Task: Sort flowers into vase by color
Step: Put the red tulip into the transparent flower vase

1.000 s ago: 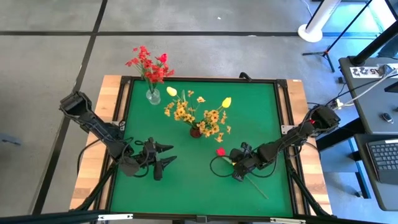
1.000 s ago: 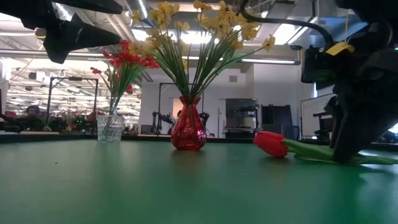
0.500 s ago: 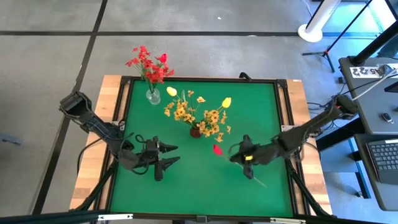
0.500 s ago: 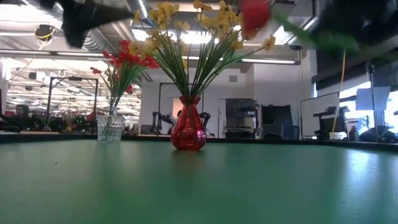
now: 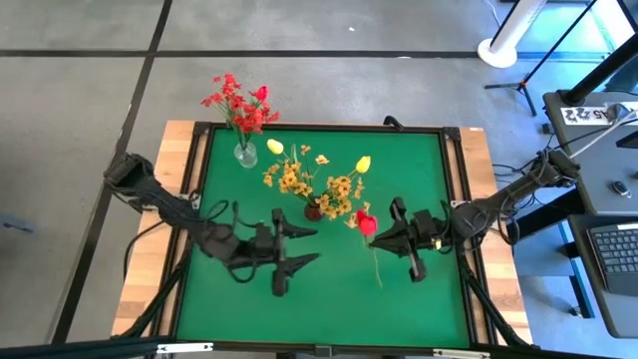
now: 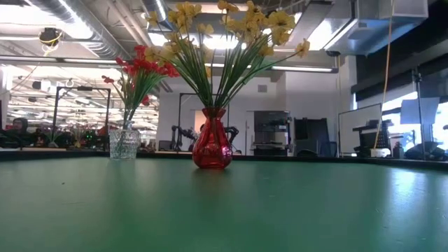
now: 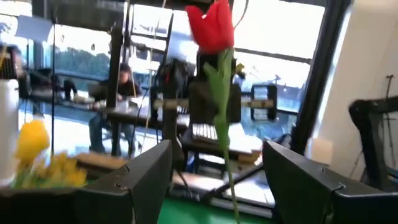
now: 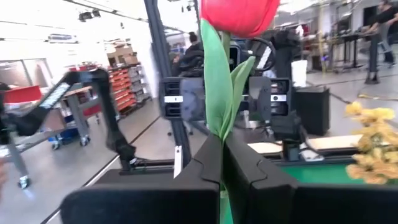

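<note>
My right gripper (image 5: 379, 237) is shut on a red tulip (image 5: 366, 223) with a thin green stem, held up above the green table right of the red vase (image 5: 313, 210). That vase holds yellow flowers (image 5: 321, 179). A clear glass vase (image 5: 245, 155) at the far left holds red flowers (image 5: 239, 105). My left gripper (image 5: 309, 246) is open and empty, pointing at the tulip from the table's left. In the left wrist view the tulip (image 7: 211, 28) stands beyond the gap between its fingers. Neither gripper shows in the low view. My right gripper pinches the tulip's green stem and leaf (image 8: 219, 124) between its two fingers, a little way below the bloom (image 8: 239, 12). The fingers come level from the table's right and lie across the stem. The tulip stands upright, bloom up, lifted clear; its lower stem (image 5: 378, 269) hangs free.
The green mat has a dark raised frame (image 5: 454, 179) on a wooden table. The two vases stand in the far half, seen in the low view as the red vase (image 6: 212, 147) and the glass vase (image 6: 124, 143). People sit in the room beyond.
My right gripper has taken the red tulip up off the mat, risen and swung toward the red vase, turning the tulip from lying flat to upright. My left gripper has moved toward the table's right, closer to the tulip, staying open.
</note>
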